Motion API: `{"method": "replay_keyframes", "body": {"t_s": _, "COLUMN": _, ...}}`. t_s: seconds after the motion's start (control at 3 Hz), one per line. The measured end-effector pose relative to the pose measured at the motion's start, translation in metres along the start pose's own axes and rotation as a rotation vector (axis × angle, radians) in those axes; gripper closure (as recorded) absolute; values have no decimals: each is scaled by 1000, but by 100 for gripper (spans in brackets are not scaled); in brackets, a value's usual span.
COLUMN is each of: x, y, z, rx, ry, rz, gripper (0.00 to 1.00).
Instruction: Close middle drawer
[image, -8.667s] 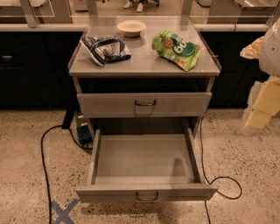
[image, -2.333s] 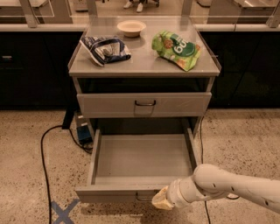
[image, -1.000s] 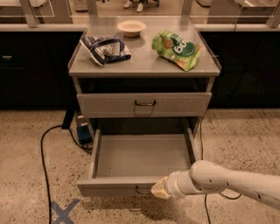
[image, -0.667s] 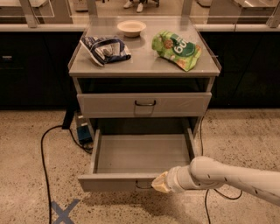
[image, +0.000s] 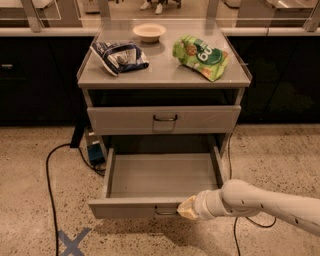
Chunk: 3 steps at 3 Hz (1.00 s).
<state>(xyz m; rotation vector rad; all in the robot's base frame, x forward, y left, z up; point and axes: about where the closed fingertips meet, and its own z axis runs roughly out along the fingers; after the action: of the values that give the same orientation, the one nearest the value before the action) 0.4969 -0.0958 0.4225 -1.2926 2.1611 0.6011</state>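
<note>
The middle drawer (image: 162, 175) of a grey metal cabinet (image: 235, 97) is pictured pulled well out from the cabinet's lower part, its bare grey inside fully exposed and its low front panel facing the camera. The claw (image: 186, 207), cream-coloured, is seen at the front of the cabinet, set against that front panel just to the right of the small dark wire handle (image: 165, 213); the claw is shut. The white arm (image: 265, 202) is extended in from the cabinet's right side, low over the speckled floor (image: 280, 155). Directly above the open drawer, a taller-fronted drawer (image: 164, 119) with a square patch under its handle is shown nearly flush with the cabinet. On the cabinet's tabletop (image: 160, 76), a small pale bowl (image: 149, 32) is placed at the back, a dark blue crumpled bag (image: 119, 56) at the left and a green snack bag (image: 201, 56) at the right. A black cable (image: 49, 190) is trailed across the floor to the left of the cabinet, where a small blue device (image: 95, 152) is tucked beside the cabinet's base, and a blue taped cross (image: 72, 241) is marked on the floor off the cabinet's front left corner.
</note>
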Motion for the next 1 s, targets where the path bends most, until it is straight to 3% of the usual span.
{"method": "replay_keyframes", "body": {"t_s": 0.33, "x": 0, "y": 0, "z": 0, "rx": 0, "ry": 0, "rz": 0, "gripper": 100}}
{"method": "replay_keyframes", "body": {"t_s": 1.0, "x": 5, "y": -27, "z": 8, "rx": 32, "ry": -31, "rz": 37, "gripper": 100}}
